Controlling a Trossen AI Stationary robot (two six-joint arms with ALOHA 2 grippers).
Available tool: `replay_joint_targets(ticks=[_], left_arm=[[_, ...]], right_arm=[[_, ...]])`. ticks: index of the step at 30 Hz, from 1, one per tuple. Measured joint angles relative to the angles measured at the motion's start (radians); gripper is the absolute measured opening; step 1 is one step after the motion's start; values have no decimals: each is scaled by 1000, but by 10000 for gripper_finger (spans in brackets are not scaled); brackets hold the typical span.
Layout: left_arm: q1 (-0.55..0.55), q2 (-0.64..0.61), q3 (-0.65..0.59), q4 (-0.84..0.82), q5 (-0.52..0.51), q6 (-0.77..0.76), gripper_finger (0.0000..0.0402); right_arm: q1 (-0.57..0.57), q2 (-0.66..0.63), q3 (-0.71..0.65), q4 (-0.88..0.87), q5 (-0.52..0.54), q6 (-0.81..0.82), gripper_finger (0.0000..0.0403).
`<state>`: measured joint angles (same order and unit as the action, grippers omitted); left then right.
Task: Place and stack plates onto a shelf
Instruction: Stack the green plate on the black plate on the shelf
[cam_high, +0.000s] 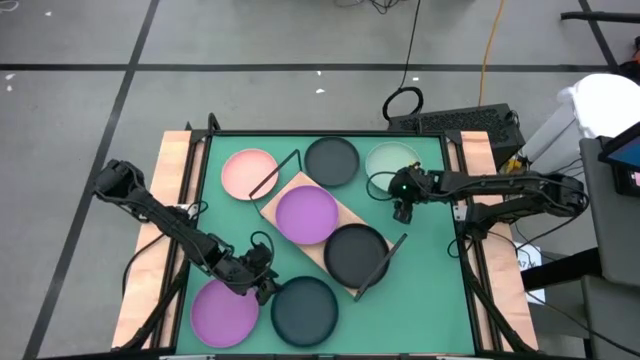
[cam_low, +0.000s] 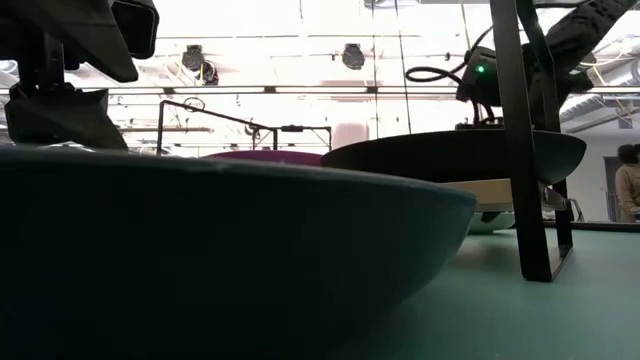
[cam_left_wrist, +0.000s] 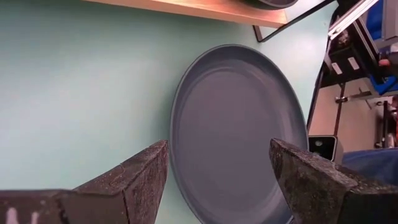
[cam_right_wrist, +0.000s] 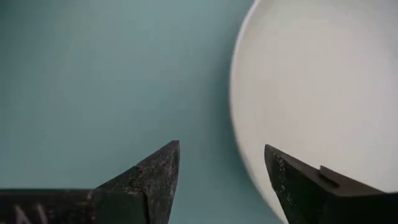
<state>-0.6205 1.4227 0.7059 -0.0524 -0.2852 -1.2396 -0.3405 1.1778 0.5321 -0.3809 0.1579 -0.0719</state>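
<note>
Left claw (cam_high: 264, 287) wide, dark plate (cam_high: 305, 309) at its 4 o'clock; right claw (cam_high: 402, 213) wide, grey-green plate (cam_high: 391, 163) at 12.

Bare green mat (cam_high: 425, 290) right of the shelf (cam_high: 325, 232); plates crowding elsewhere.

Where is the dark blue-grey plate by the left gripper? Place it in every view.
High view: the dark blue-grey plate, bottom centre.
Low view: its rim fills the foreground.
Left wrist view: centre, beyond the open jaws.
Right wrist view: not in it.
Shared landmark: the shelf.
</note>
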Motion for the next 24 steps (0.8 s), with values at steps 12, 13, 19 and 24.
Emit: replay_joint_targets(ticks=[12,13,19,24], left_arm=[[0,0,0,25,45,-55,285],[0,0,0,33,50,-57,285],[3,0,0,49,51,-51,285],[16,0,0,49,63,-48,285]], right_arm=[[0,0,-70,95,3,-28,103],[0,1,-77,110,3,-38,93],[0,1,-108,149,7,-53,22],[10,-20,-86,113,14,-53,10]])
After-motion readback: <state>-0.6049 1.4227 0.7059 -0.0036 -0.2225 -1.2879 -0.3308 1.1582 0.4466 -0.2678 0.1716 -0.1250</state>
